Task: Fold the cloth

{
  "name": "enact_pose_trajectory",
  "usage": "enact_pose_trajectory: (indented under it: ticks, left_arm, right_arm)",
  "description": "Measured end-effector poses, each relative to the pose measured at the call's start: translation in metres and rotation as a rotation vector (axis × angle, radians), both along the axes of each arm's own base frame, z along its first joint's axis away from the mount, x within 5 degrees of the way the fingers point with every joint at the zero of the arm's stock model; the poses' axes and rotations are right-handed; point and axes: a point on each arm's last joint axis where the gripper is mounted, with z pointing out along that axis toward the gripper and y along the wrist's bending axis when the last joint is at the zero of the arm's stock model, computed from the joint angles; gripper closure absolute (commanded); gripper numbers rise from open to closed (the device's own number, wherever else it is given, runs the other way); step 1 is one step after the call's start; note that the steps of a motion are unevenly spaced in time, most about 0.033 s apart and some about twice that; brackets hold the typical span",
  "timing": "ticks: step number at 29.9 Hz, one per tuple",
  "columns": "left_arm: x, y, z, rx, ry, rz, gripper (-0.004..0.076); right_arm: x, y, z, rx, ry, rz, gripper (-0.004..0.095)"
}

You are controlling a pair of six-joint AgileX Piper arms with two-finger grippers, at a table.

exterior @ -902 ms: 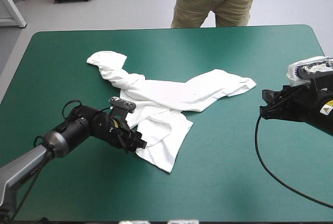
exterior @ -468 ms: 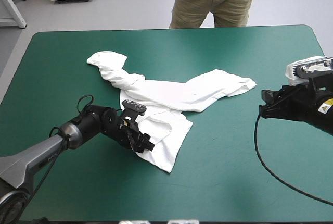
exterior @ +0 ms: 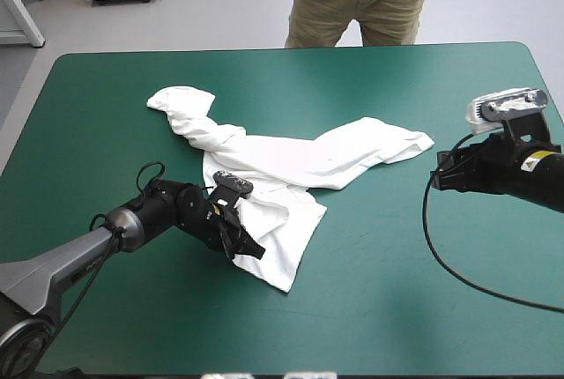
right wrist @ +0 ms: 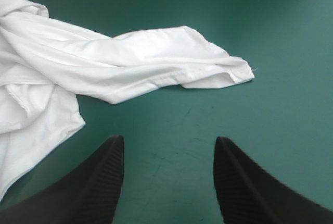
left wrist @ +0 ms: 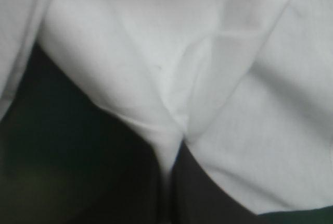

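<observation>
The T-shirt [exterior: 291, 163] lies crumpled and twisted in the middle of the bench [exterior: 397, 300]. I judge it soft and light, apt to sag and bunch, so I'd take it by hems or corners. My left hand [exterior: 250, 248] is pinched closed on a fold at its near edge. My right hand [right wrist: 167, 140] stands spread and empty, near the T-shirt's rightward end.

The T-shirt [exterior: 291, 163] is thin white cloth, matt and soft, creased all over, with a stitched hem along its edges. The table [exterior: 397, 300] is teal-green on top, smooth, with a dull sheen and a few faint scuffs. The right claw [right wrist: 167, 140] has matt black fingers [right wrist: 99, 182], finely ribbed, plastic or rubber.
</observation>
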Motion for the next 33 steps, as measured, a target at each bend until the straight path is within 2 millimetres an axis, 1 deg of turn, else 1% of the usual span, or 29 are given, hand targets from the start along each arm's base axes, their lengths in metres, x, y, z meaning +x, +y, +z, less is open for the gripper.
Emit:
enact_pose_trajectory:
  ticks: [3,11,14,17,21,24,27,30,33]
  left_arm:
    - [-0.001,0.001,0.0,0.021,-0.002,0.007,0.0733]
    - [-0.002,0.006,0.002,0.076,-0.009,-0.003,0.0733]
    - [-0.002,0.006,0.002,0.077,-0.01,-0.003,0.0733]
    - [-0.002,0.006,0.002,0.078,-0.009,-0.002,0.0733]
    - [-0.002,0.006,0.002,0.078,-0.009,-0.002,0.0733]
    - [-0.002,0.006,0.002,0.078,-0.009,-0.002,0.0733]
    - [-0.002,0.006,0.002,0.078,-0.009,-0.002,0.0733]
    - [-0.002,0.006,0.002,0.078,-0.009,-0.002,0.0733]
    - [-0.002,0.006,0.002,0.078,-0.009,-0.002,0.0733]
  right_arm:
    - [0.027,-0.001,-0.016,-0.029,0.064,-0.008,0.0418]
    - [0.116,-0.001,-0.07,-0.079,0.163,-0.049,0.0412]
    - [0.148,-0.001,-0.093,-0.104,0.218,-0.05,0.0357]
    - [0.175,0.0,-0.108,-0.122,0.248,-0.049,0.031]
    - [0.208,0.0,-0.12,-0.142,0.255,-0.048,0.031]
    - [0.228,0.0,-0.132,-0.161,0.268,-0.052,0.031]
    - [0.244,-0.001,-0.152,-0.179,0.301,-0.051,0.0318]
    - [0.253,0.0,-0.174,-0.185,0.353,-0.05,0.0326]
    - [0.258,0.0,-0.195,-0.188,0.418,-0.045,0.0327]
